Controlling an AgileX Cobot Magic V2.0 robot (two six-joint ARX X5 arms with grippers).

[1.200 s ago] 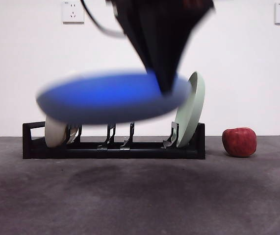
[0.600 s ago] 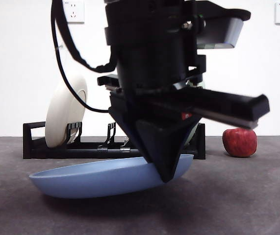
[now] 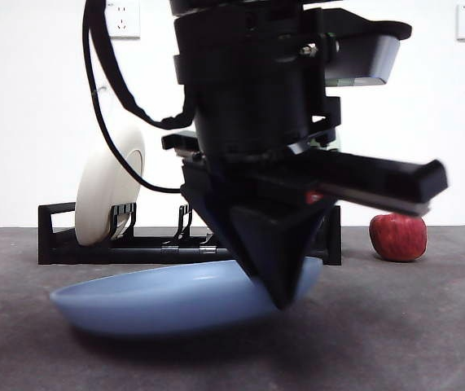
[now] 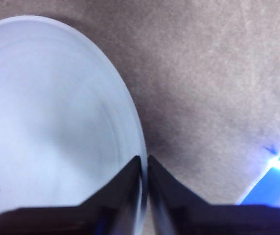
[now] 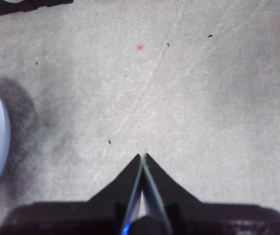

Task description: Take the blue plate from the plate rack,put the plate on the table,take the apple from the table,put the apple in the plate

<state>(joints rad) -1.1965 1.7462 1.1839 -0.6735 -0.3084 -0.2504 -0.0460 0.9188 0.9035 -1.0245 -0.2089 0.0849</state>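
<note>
left claw (image 3: pixel 279 297) pinches blue plate (image 3: pixel 159 297) before plate rack (image 3: pixel 69 244), apple (image 3: pixel 397 236) aside.

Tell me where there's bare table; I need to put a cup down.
Free: the table in front of the apple, and under the right gripper. Crowded: centre-left, where the left gripper holds the plate before the rack.

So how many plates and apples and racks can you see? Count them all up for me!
Plates: 3, the blue plate pinched at its rim by the left gripper, and a cream and a green plate in the plate rack
Apples: 1, the apple on the table
Racks: 1
Total: 5
</note>
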